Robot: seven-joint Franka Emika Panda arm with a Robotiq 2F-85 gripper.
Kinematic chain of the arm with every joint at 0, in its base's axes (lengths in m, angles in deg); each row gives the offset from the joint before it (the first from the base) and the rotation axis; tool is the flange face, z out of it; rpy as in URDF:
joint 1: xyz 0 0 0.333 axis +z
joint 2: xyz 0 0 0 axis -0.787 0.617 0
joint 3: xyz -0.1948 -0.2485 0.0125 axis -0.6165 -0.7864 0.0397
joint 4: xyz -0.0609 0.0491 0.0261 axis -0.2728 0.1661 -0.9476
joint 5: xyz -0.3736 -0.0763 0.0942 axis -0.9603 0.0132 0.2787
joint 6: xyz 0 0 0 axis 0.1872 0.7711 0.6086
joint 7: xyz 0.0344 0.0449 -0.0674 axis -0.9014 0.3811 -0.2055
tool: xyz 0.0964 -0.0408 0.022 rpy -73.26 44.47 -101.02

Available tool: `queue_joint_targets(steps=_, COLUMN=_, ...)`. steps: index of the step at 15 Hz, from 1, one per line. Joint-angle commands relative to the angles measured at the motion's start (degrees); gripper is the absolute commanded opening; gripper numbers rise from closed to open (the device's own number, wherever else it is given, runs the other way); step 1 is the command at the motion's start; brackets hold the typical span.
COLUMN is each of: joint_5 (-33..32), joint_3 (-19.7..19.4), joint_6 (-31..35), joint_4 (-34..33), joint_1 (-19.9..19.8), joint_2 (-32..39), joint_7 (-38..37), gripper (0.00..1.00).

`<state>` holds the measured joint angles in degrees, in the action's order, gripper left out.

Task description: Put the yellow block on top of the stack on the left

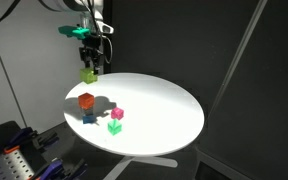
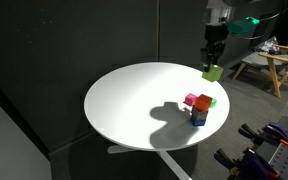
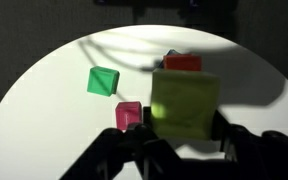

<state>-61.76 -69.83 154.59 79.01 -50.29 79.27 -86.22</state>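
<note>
Right, pincer [image 1: 90, 66] is clamped on the block [image 1: 89, 74], jaws on two opposite faces. The block hangs in the air well above the table [image 1: 174, 115], up and off to one side of the stack [image 1: 87, 108]. The stack is red over grey over blue, standing on the table. A pink cube [image 1: 118, 114] and a green cube [image 1: 114, 126] sit just beside it.

Step in hand, as I judge it: carry over and place.

- Traverse high so the block clears the red top.
- Centre using the wrist view, where red shows just past the block's far edge.
- Square the block's faces to the stack's before descending.
- Come straight down, slowly, with no sideways drift; a nudge would likely topple a three-cube column.
- Release only once the block sits flat on red, then lift vertically.
- Watch the jaw on the pink side: the pink cube looks near enough that a low finger might clip it.
</note>
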Motion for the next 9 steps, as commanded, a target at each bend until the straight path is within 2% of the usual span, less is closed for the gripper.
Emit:
queue_joint_targets(steps=1, joint_5=-0.75, joint_3=0.82, joint_6=0.03, joint_4=1.9, joint_1=0.56, joint_2=-1.59, joint_7=0.36, gripper=0.31)
queue_joint_targets(steps=9, joint_5=-0.91, joint_3=1.75, joint_6=1.32, joint_4=3.6, joint_1=1.31, joint_2=-0.97, joint_7=0.63, gripper=0.31)
